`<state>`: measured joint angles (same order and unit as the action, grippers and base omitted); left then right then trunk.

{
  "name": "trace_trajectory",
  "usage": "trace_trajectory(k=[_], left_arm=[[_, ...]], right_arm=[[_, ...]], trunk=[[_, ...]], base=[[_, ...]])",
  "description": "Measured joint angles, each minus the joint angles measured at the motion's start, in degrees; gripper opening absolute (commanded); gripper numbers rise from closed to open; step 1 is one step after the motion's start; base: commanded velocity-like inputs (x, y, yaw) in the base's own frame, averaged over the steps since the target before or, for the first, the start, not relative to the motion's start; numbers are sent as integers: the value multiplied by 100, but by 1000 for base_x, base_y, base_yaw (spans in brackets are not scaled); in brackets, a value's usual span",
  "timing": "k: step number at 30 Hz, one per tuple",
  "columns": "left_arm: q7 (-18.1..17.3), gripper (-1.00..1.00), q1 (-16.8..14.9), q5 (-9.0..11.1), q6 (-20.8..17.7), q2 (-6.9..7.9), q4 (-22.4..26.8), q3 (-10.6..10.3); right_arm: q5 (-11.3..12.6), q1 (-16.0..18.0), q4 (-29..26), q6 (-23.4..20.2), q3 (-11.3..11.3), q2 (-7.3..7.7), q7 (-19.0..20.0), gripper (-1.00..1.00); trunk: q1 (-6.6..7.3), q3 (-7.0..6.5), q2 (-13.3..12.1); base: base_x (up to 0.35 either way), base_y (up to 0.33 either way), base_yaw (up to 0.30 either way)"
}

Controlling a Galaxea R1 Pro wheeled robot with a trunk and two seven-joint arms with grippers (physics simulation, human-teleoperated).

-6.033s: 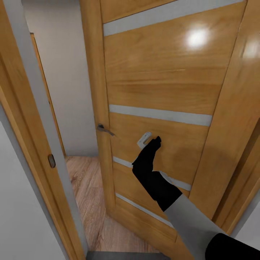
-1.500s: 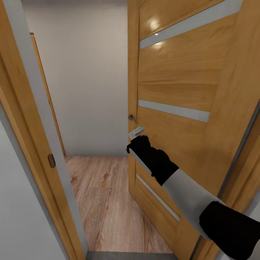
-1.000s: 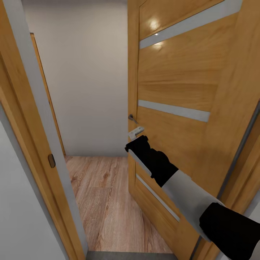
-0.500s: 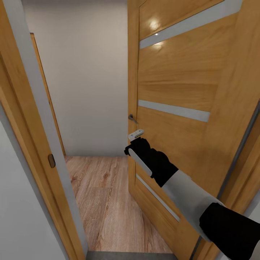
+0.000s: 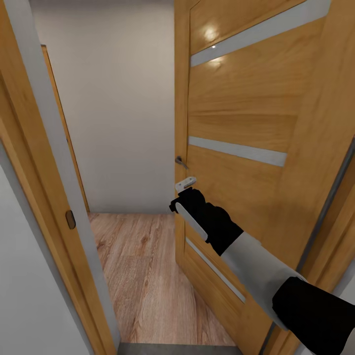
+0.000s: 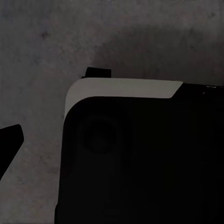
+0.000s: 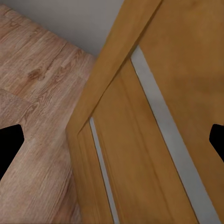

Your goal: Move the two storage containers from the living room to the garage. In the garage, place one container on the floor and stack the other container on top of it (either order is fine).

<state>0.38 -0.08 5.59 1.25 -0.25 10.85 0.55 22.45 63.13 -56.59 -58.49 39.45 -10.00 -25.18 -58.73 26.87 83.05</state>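
The storage containers are out of view. I stand at a doorway. My right gripper (image 5: 183, 196) reaches forward to the free edge of a wooden panel door (image 5: 246, 113), just below its handle (image 5: 180, 160). In the right wrist view the right gripper (image 7: 112, 144) is open, with dark fingertips (image 7: 9, 144) wide apart and nothing between them, facing the door's edge and the plank floor. In the left wrist view the left gripper (image 6: 112, 140) hangs over the dark grey concrete floor (image 6: 46, 37) beside my own dark body. One fingertip (image 6: 9, 142) stands far out to the side.
The door frame (image 5: 44, 162) with a latch plate (image 5: 70, 219) stands close on the left. Light wood planks (image 5: 143, 266) run through the gap to a plain wall (image 5: 118, 108). A grey floor strip (image 5: 177, 349) lies at the threshold.
Since six seconds ago the door has swung far open to the right, with my right arm following its edge. Over the last second the arm has barely shifted.
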Motion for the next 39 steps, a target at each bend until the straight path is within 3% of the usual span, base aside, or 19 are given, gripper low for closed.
trace_trajectory(k=[11, 22, 39], left_arm=[[-6, 100, 0, -2, -79, -35, 19, -8], [-18, 100, 0, -2, -109, -23, 11, -12], [-7, 100, 0, -3, -109, -35, 8, -12]], right_arm=[[2, 0, 5, 0, 0, 0, 0, 100], [2, 0, 9, -6, 10, 0, 0, 100], [2, 0, 35, -99, 9, 0, -18, 100]], trunk=[[1, 0, 0], [2, 0, 1], [0, 0, 0]], base=[[13, 0, 0], [179, -83, 0], [10, -5, 0]])
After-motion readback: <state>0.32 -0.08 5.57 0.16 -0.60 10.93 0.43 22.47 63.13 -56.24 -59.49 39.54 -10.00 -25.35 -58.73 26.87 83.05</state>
